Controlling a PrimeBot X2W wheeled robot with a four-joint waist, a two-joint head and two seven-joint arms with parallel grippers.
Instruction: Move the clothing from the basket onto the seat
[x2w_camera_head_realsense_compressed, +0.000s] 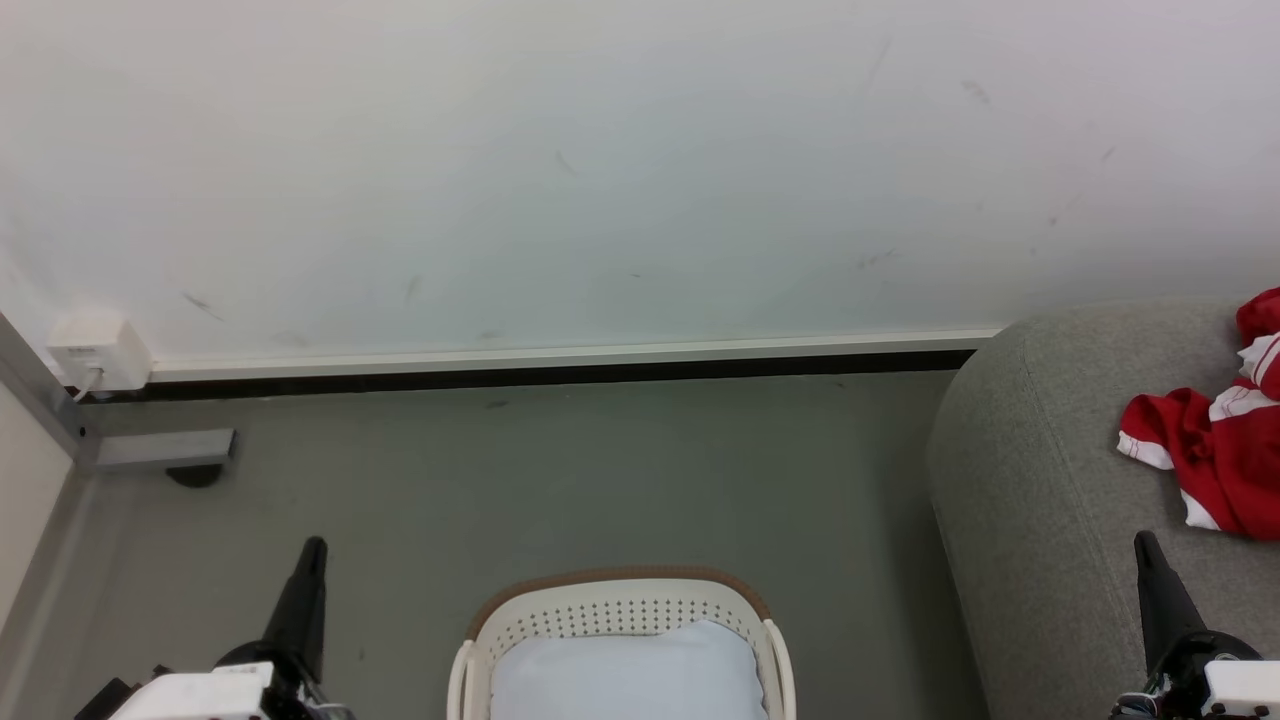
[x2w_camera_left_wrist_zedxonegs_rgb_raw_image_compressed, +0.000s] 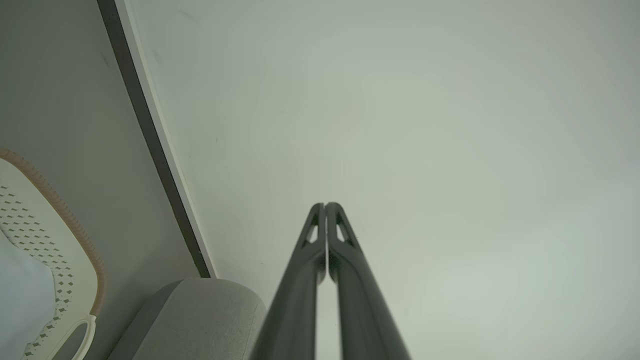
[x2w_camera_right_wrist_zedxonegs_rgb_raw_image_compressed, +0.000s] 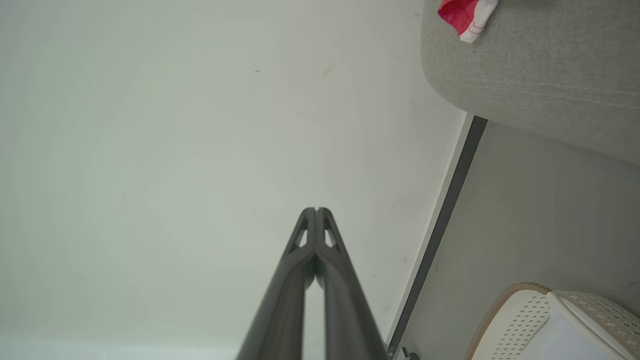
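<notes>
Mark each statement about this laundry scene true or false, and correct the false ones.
1. The red clothing lies on the grey seat. True.
2. The basket shows red garments inside. False: what shows in it is a pale white-blue cloth.
3. Both grippers are open. False: the left gripper and the right gripper are shut, holding nothing.
4. The basket stands on the floor, to the left of the seat in the head view. True.

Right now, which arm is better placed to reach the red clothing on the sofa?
Right. The right gripper sits shut over the sofa, just below the red clothing in the head view; the left gripper is across the basket, over the floor.
</notes>
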